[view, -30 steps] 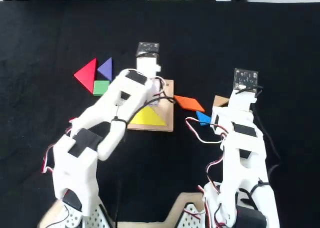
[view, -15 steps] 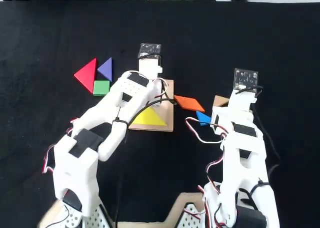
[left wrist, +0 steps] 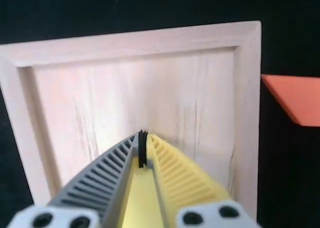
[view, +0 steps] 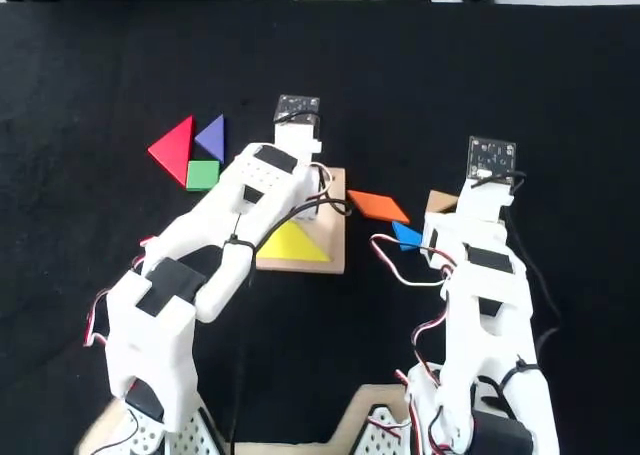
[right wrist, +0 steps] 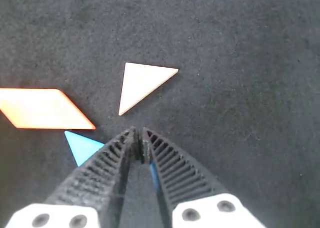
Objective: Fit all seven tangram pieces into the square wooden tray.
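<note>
The square wooden tray (view: 337, 227) lies mid-table with a yellow triangle (view: 291, 243) in its near part. My left gripper (left wrist: 142, 155) is shut, tips down on the tray floor (left wrist: 125, 97), and the yellow piece (left wrist: 141, 198) shows under its fingers. My right gripper (right wrist: 138, 145) is shut and holds nothing, hovering over the blue triangle (right wrist: 84, 146). The orange parallelogram (view: 378, 205), the blue triangle (view: 406, 235) and a pale wood triangle (right wrist: 142, 84) lie right of the tray. Left of the tray lie the red triangle (view: 175, 148), purple triangle (view: 212, 135) and green square (view: 202, 174).
Black cloth (view: 500, 75) covers the table. The left arm (view: 215, 235) reaches over the tray's left half and hides it. The arm bases (view: 300, 430) stand at the near edge.
The left arm has shifted slightly, and the tray with the yellow triangle has slid a little toward the near edge. The right arm has kept still.
</note>
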Controlling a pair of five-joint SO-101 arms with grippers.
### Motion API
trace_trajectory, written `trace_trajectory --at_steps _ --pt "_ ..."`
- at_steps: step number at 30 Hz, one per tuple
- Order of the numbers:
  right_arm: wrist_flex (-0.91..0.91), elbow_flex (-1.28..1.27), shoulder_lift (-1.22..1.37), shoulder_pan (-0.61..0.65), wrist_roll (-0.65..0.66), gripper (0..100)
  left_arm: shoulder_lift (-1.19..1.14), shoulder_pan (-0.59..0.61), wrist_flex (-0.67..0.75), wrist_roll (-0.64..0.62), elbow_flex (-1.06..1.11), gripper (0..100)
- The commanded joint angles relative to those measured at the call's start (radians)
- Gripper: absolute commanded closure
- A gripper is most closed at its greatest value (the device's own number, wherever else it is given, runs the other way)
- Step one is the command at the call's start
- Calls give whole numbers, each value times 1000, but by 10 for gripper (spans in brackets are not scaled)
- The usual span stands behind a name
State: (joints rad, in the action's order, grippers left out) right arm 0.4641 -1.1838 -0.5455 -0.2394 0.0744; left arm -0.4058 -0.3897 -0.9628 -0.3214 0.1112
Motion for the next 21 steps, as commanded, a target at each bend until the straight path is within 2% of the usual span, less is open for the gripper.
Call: trace_trajectory --at_steps 1,8,11,15,21 --pt "-17 31 -27 -2 -6 987 20 -13 -37 -11 -2 967" --pt "-17 31 -27 -2 -6 987 20 -15 -101 -15 -2 967" --pt "-17 31 -27 -2 -6 987 20 -10 -127 -69 -2 967" --pt "-17 31 -27 -2 -6 987 28 -5 -132 -77 -30 967" --pt "-17 31 -25 -2 -6 987 193 -16 -311 -74 -168 963"
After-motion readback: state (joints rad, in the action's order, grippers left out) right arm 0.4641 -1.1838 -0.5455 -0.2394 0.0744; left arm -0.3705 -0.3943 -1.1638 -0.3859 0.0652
